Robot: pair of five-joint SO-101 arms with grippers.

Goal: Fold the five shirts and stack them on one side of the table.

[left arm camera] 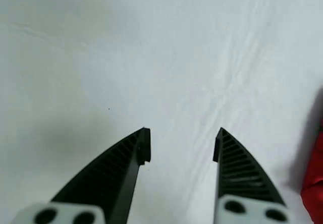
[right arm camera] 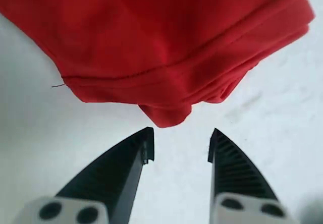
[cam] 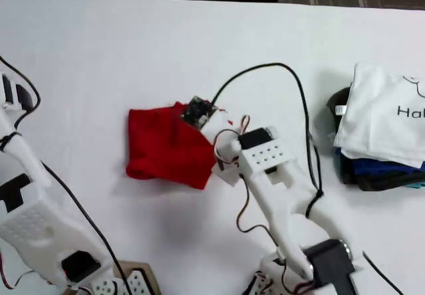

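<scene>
Lying rumpled, soft red shirt [right arm camera: 166, 42] before right fingers [right arm camera: 121, 176]

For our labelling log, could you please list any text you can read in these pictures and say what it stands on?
White shirt, on top of the stack: dark lettering cut off by the picture's edge; no whole word reads.
Small tag at its edge: too small to read.
Red shirt: no text.
</scene>
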